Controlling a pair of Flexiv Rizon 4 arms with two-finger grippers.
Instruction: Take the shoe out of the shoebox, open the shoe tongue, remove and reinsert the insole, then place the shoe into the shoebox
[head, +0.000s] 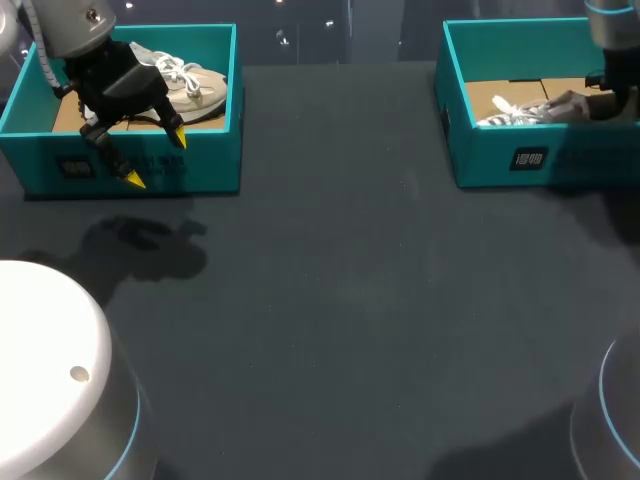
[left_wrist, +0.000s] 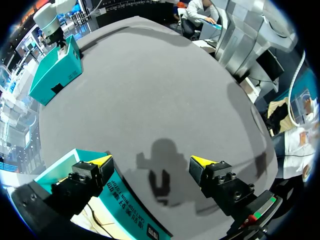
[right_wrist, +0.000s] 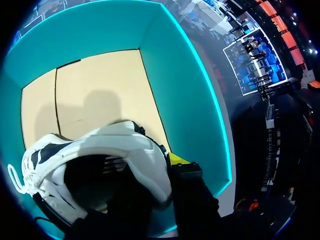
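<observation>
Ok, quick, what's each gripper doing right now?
Left gripper: open, empty, over the front wall of the left shoebox.
Right gripper: down at the shoe in the right shoebox; grip cannot be told.

Right wrist view: right gripper (right_wrist: 178, 162) mostly covered by the right shoe (right_wrist: 115, 145); whether it has a hold cannot be told. The shoe's near side is lost in dark. Head view: right box (head: 480, 150) and right arm (head: 612, 40) run off the picture's edge; inside the box the gripper is a blur against the shoe. Left gripper (head: 158, 160) hides one end of the left shoe (head: 195, 85) and part of the left box (head: 200, 150) floor. Left wrist view: only part of the left box shows, its inside mostly out of sight.
</observation>
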